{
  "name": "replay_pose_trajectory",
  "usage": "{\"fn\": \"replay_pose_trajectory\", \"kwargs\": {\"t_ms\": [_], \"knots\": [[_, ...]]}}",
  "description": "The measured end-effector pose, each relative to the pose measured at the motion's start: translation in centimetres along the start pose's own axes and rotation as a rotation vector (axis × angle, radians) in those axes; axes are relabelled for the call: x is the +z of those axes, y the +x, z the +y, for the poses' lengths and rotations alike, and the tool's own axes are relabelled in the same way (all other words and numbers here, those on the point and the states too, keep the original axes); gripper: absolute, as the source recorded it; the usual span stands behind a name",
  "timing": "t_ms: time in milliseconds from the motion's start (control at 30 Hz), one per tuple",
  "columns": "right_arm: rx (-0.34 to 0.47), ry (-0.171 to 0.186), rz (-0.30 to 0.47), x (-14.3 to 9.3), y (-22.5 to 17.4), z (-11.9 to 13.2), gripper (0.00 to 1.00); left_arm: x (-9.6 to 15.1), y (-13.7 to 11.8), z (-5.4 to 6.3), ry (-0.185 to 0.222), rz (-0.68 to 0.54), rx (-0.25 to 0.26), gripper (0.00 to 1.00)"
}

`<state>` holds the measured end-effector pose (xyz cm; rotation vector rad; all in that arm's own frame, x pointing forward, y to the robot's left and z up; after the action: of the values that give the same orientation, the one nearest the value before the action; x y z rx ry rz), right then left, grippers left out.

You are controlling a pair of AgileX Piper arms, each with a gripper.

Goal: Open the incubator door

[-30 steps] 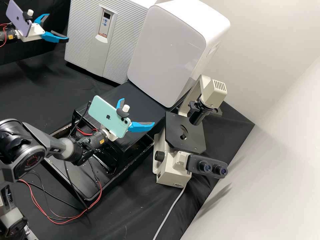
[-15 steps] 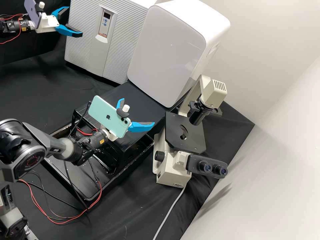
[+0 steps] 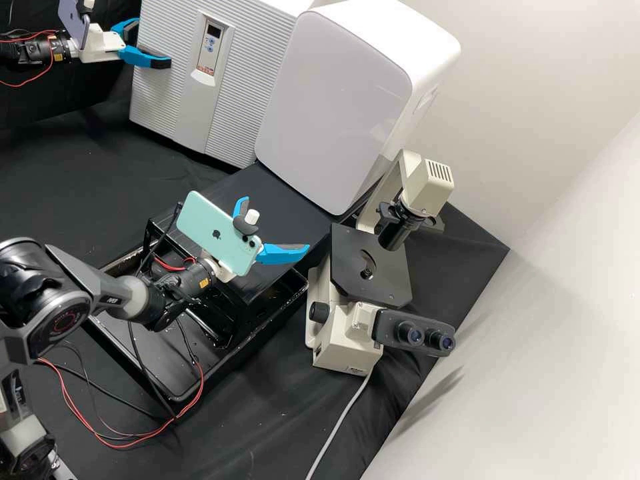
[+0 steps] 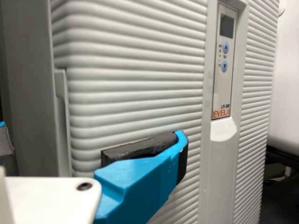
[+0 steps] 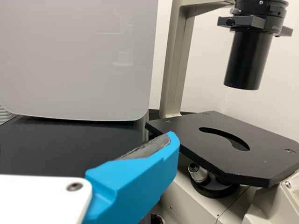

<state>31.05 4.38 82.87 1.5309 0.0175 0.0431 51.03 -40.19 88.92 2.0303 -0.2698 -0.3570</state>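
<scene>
The left gripper [image 3: 153, 44] has its fingers wide apart and grips nothing (if one touches, I cannot tell). The incubator [image 3: 267, 6] is just before it, its door [image 3: 250, 73] closed. The right gripper [image 3: 275, 223] is also open and empty, near the microscope [image 3: 347, 333].

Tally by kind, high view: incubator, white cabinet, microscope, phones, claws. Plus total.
Incubator: 1
White cabinet: 1
Microscope: 1
Phones: 2 (mint phone, purple phone)
Claws: 2 (left claw, right claw)
Total: 7
</scene>
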Motion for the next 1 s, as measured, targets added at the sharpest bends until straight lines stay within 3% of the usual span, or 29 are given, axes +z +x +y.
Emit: {"fn": "replay_pose_trajectory", "kwargs": {"t_ms": [333, 767, 800, 1000], "knots": [[0.000, 0.000, 0.000, 0.0, 0.0, 0.0, 1.00, 1.7, 0.7, -1.2, -0.001, -0.043, -0.040, 1.00], [0.000, 0.000, 0.000, 0.0, 0.0, 0.0, 1.00, 2.0, 0.8, -0.7, 0.017, -0.034, -0.056, 1.00], [0.000, 0.000, 0.000, 0.0, 0.0, 0.0, 1.00, 2.0, 0.8, -0.7, 0.017, -0.034, -0.056, 0.00], [0.000, 0.000, 0.000, 0.0, 0.0, 0.0, 1.00, 2.0, 0.8, -0.7, 0.018, -0.033, -0.057, 0.00]]}}
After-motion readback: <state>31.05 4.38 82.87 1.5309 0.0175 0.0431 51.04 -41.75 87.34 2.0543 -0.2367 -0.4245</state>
